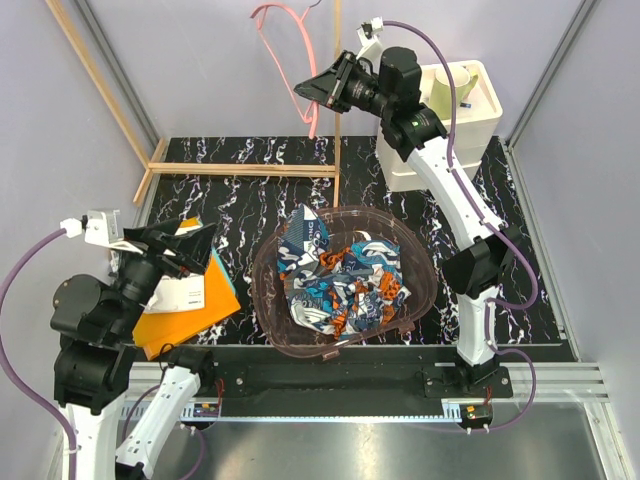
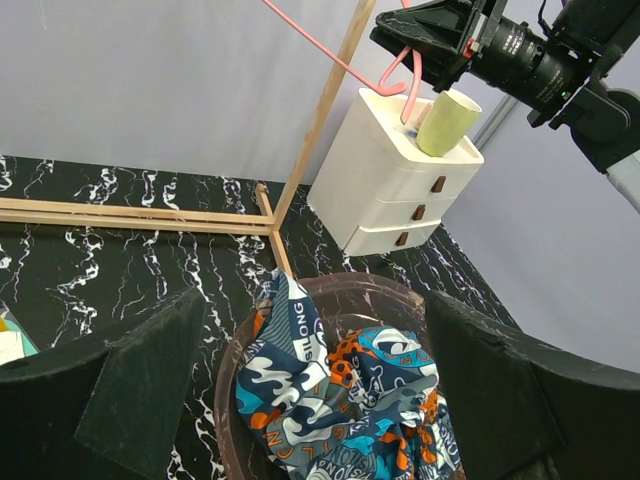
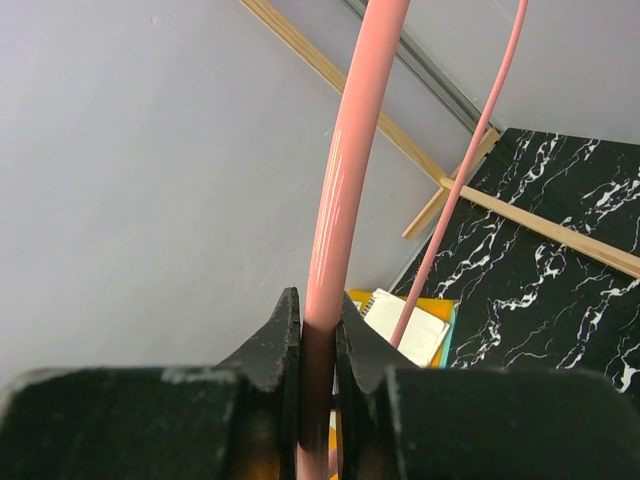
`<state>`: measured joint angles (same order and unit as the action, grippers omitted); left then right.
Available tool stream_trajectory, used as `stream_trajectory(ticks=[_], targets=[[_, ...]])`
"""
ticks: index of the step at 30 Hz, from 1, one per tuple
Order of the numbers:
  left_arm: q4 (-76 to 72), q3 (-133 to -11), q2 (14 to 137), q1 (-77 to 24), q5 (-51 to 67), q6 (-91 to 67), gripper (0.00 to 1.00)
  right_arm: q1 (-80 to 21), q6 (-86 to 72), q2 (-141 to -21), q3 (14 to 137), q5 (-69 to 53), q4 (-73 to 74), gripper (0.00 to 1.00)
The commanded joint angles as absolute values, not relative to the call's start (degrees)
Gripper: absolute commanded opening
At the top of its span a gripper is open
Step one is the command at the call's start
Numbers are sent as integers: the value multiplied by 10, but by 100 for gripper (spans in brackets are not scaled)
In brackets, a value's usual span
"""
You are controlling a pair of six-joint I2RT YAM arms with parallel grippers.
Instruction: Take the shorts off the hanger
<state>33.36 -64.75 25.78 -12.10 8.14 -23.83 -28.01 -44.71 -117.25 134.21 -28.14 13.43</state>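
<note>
Pink hanger (image 3: 338, 180), top cropped, clamped in right pincer (image 3: 318, 315); shorts (image 1: 340, 285) in bowl (image 1: 415, 272).

Place: robotics lab, enclosed test cell.
Walls: plain grey panels (image 1: 200, 70) on three sides, metal corner profiles.
Surface: black marble-print mat (image 1: 230, 205).
Mounting: aluminium rail (image 1: 560, 378) and black base plate (image 1: 330, 378) at near edge.
Cabling: loose purple cables (image 1: 452, 70).
Props: white drawer unit (image 2: 385, 190), wooden rod frame (image 1: 240, 170), clear plastic tub (image 1: 262, 285).

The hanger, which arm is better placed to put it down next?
Right. Its claw is shut on the hanger, raised above the table; the left claw hangs open, facing the shorts lying in the bowl.
</note>
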Motion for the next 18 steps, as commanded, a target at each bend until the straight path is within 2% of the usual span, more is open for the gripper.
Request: stream_trajectory(ticks=[1,6,10,13,14,18], targets=[[316,-656,272,-120,102,-244,94,-278,-454,-1163,1351,-294,112,0],[316,-656,279,-120,113,-248,95,-278,-431,-1165,1345,-285,162,5],[316,-653,287,-120,127,-258,95,-278,-407,-1167,1349,-277,206,15],[312,-650,294,-120,137,-264,95,-277,-387,-1174,1369,-266,263,30],[311,-650,297,-120,141,-265,95,-278,-381,-1174,1374,-261,276,40],[308,-647,318,-120,172,-274,95,-277,-339,-1176,1397,-236,342,59]])
